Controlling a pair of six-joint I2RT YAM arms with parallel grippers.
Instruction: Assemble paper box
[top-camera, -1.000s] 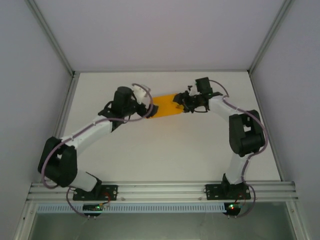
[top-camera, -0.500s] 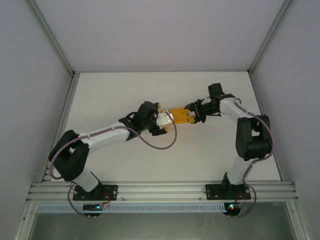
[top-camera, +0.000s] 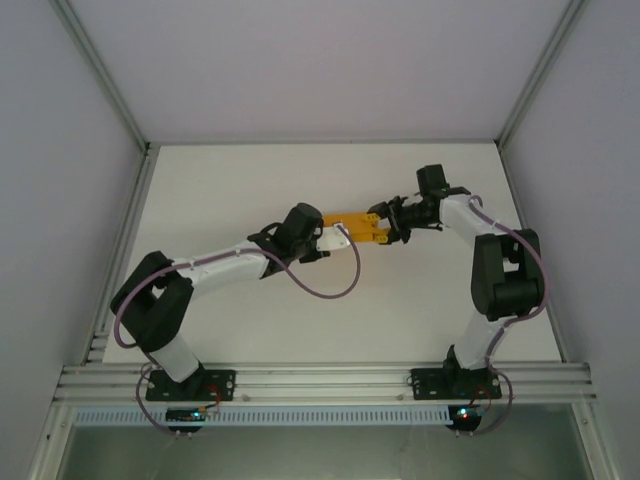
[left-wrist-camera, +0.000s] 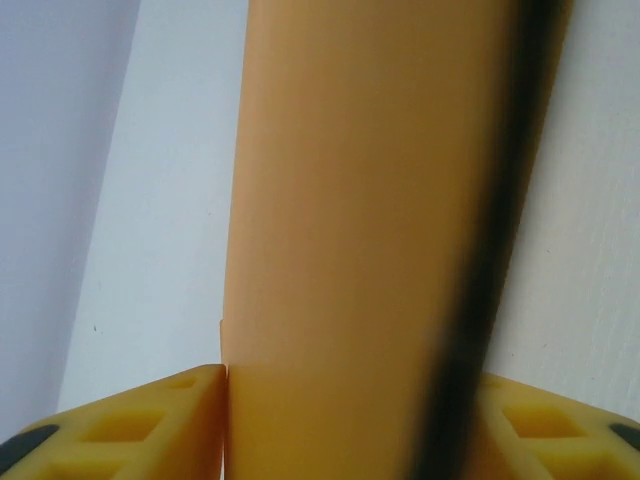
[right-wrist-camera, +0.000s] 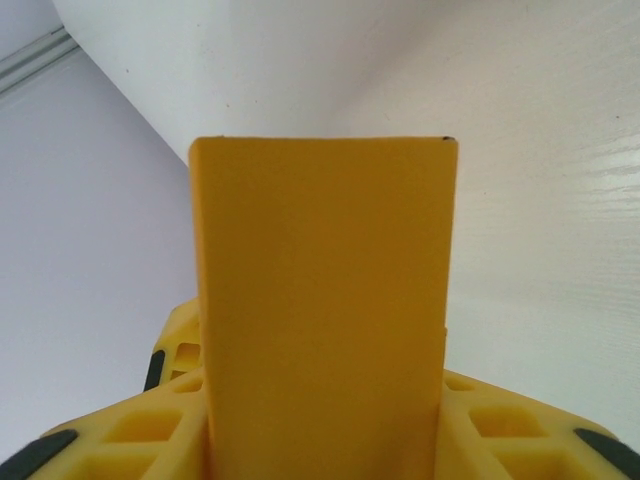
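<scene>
Paper box (top-camera: 345, 218) sits between both arms over the worktop (top-camera: 400, 300). Left end effector (top-camera: 338, 236) and right end effector (top-camera: 377, 231) each clamp one end. Box interior is hidden.

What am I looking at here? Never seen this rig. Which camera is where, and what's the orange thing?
Two robot arms, bolted at the near edge of a white table. The overhead picture looks down from behind them; the other two come from a camera on each wrist, looking along its yellow fingers. The orange thing is a paper box of thin card, held between the arms: the right gripper clamps one end, the left gripper appears closed on the other.
</scene>
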